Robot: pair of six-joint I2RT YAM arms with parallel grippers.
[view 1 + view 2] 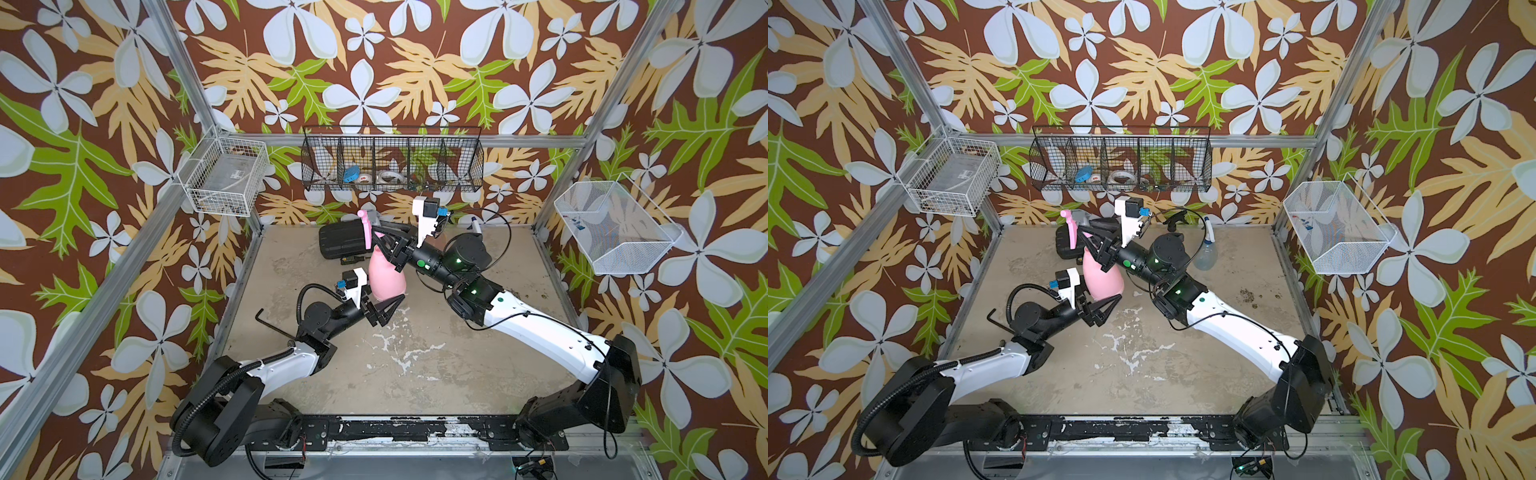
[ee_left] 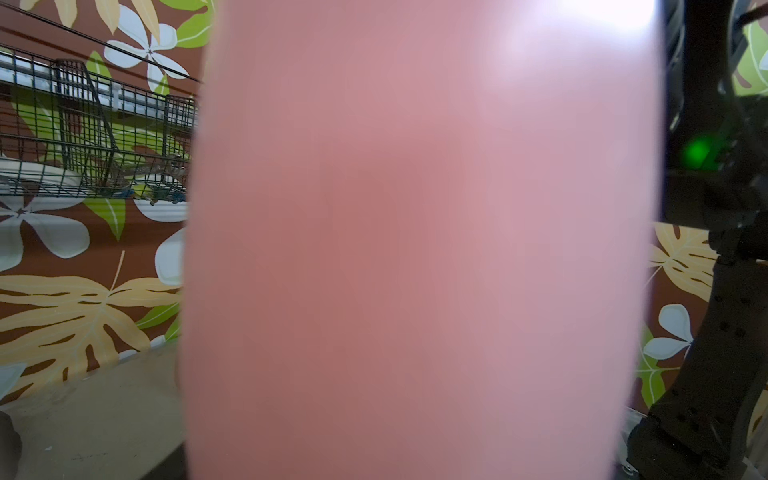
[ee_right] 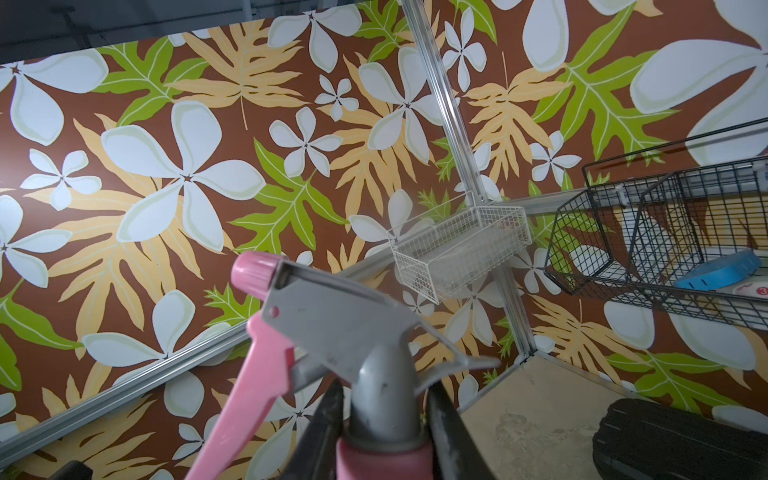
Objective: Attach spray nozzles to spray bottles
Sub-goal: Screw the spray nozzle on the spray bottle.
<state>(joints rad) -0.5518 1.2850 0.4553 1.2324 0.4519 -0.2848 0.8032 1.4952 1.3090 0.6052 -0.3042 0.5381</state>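
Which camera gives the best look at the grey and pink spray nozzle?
The right wrist view: the grey-and-pink nozzle fills the foreground, sharp, trigger and collar plain. Both top views show it small, at the neck of the pink bottle, partly hidden by the right arm. The left wrist view shows only the blurred bottle.

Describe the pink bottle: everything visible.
The pink bottle is opaque, smooth plastic, cone-shaped, with a wide rounded base and a narrow neck. It is roughly upright, held well above the table, in front of the black case. The grey-and-pink nozzle sits on its neck, clamped at the collar by the right gripper. The left gripper clasps its base.
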